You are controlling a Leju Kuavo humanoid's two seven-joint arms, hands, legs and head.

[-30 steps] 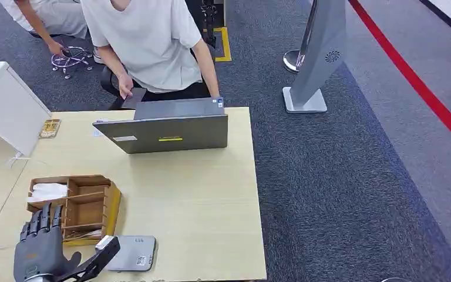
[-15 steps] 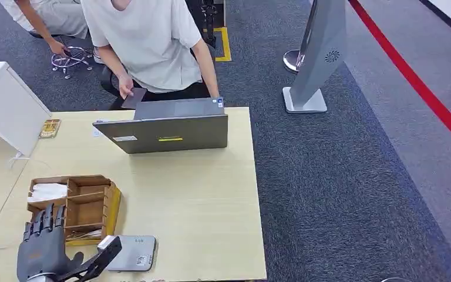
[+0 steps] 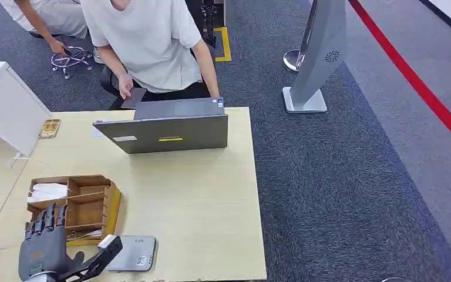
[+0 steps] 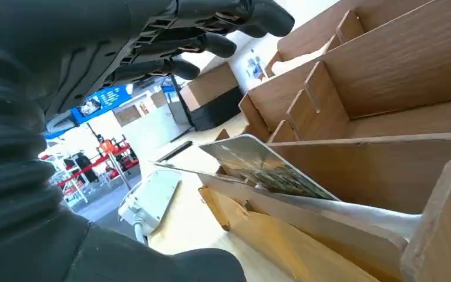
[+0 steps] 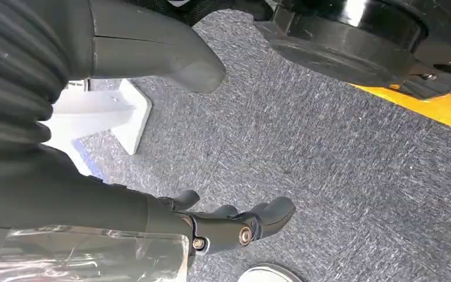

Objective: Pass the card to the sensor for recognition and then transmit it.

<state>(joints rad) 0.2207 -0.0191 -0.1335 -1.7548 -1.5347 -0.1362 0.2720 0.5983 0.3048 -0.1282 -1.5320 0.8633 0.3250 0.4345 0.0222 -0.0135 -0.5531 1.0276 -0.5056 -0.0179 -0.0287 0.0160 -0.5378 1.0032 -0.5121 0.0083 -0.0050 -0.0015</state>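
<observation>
Head view is showing the task barely begun: the card [image 4: 258, 167] is still lying tilted in the near compartment of the wooden organizer [image 3: 88, 205] on the table [image 3: 199, 200], unpicked, and the grey sensor pad [image 3: 132, 252], at about four o'clock from the organizer, is waiting. The left hand [image 3: 44, 247] is hovering over the organizer's near edge, fingers spread, holding nothing. The right hand [image 5: 235, 226] is hanging over carpet, fingers loosely curled, empty.
</observation>
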